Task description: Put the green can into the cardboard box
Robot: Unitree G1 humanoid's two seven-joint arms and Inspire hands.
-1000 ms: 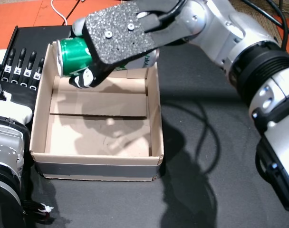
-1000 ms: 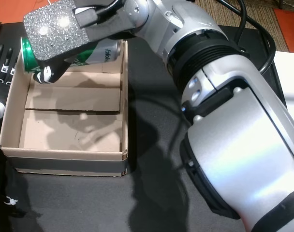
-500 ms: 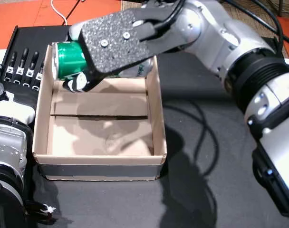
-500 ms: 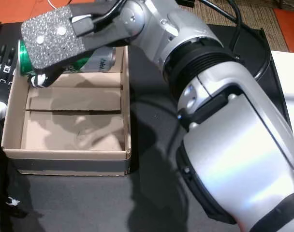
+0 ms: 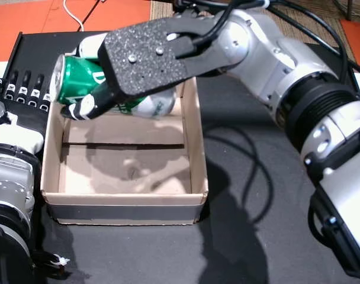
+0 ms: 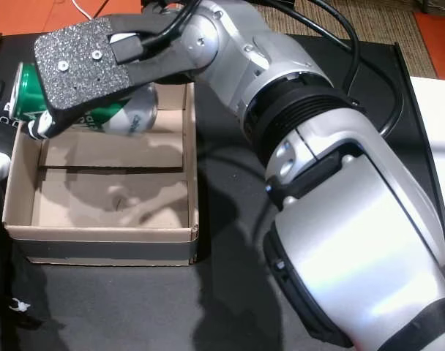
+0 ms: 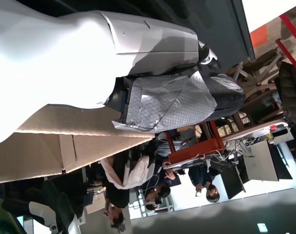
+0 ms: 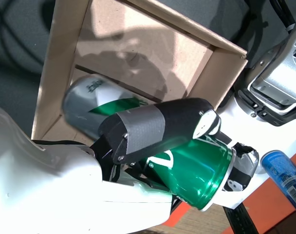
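Right hand (image 5: 141,62) holds green can (image 5: 79,80) over cardboard box (image 5: 195,148) rim.

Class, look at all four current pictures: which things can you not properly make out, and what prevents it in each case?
- Green aluminium can: its middle is covered by the right hand in both head views.
- Cardboard box: its far wall is hidden behind can and hand.
- Left hand: cut off by the head views' left edge; finger pose unclear.
- Blue can: cut off by the right wrist view's edge.
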